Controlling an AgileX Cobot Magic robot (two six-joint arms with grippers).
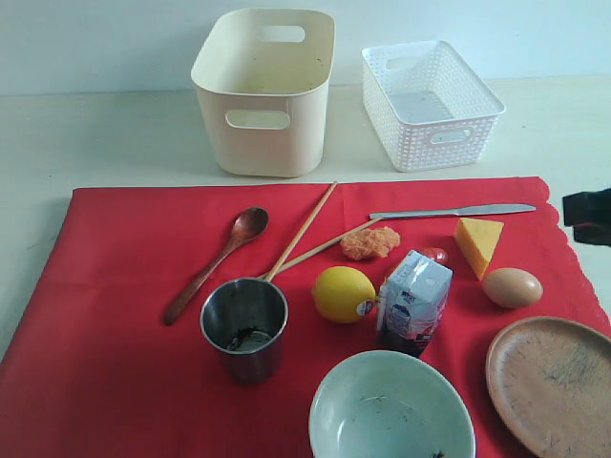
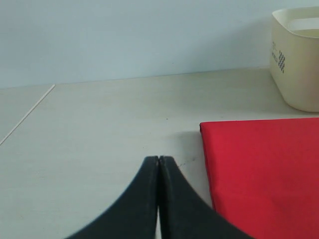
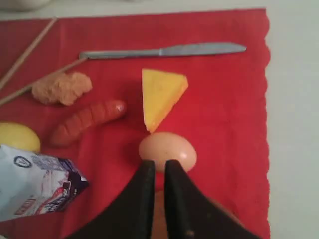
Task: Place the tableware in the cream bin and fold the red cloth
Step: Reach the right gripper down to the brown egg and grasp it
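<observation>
Pale wood-grain bench point(image 1: 115, 143) running back to a plain pale-blue wall point(image 1: 95, 38). Red cloth point(image 1: 105, 363) lying flat across bench front, scalloped edge at R. Wooden spoon point(image 1: 215, 262), chopsticks point(image 1: 301, 232), table knife point(image 1: 453, 211), steel cup point(image 1: 244, 329), bowl point(image 1: 391, 410) & brown plate point(image 1: 554, 382) all sitting on cloth. Cream bin point(image 1: 263, 95) standing behind cloth, white lattice basket point(image 1: 430, 105) beside it. L fingers point(image 2: 144, 199) pressing together, gripping nothing, hovering over bare bench nr cloth corner. R fingers point(image 3: 142, 199) sitting almost closed, gripping nothing, hovering above egg point(image 3: 167, 152).

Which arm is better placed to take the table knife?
Right: the right gripper hangs by the egg, with the knife in view beyond. The left gripper sits over table off the red cloth's corner.
</observation>
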